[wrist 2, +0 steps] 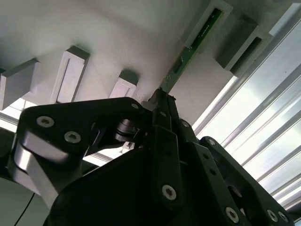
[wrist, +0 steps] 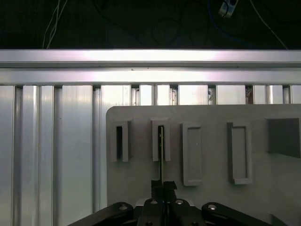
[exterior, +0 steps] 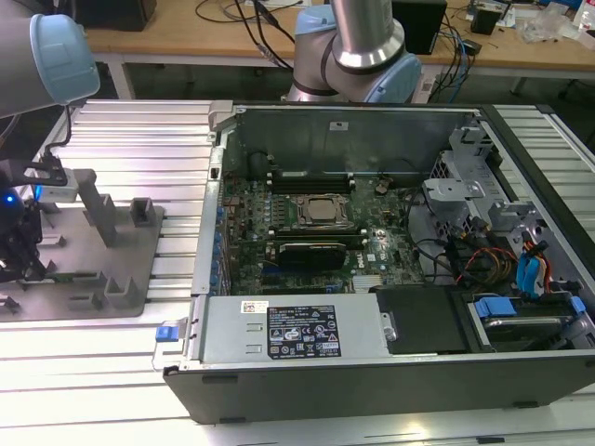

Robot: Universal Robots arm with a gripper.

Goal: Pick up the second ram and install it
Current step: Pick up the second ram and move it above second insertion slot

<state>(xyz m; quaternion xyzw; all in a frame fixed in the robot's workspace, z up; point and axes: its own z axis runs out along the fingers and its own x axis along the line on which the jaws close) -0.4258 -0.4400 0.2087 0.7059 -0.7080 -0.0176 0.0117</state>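
The second ram (wrist 2: 196, 40) is a thin green stick standing on edge in a slot of the grey fixture plate (wrist 2: 117, 37). In the first wrist view the second ram (wrist: 161, 146) shows edge-on as a dark line in the plate's second slot. My gripper (wrist: 162, 186) is shut on its near end, with the black fingers (wrist 2: 162, 106) pinching it from both sides. In the exterior view the gripper (exterior: 19, 246) hangs over the fixture plate (exterior: 112, 269) at the exterior view's far left.
An open computer case (exterior: 372, 372) lies to the exterior view's right of the plate, with its motherboard (exterior: 311, 214), memory slots (exterior: 311, 175) and a black card (exterior: 316, 253) exposed. Grey posts (exterior: 98, 209) rise from the plate. Ribbed aluminium table (wrist: 56, 150) lies all around.
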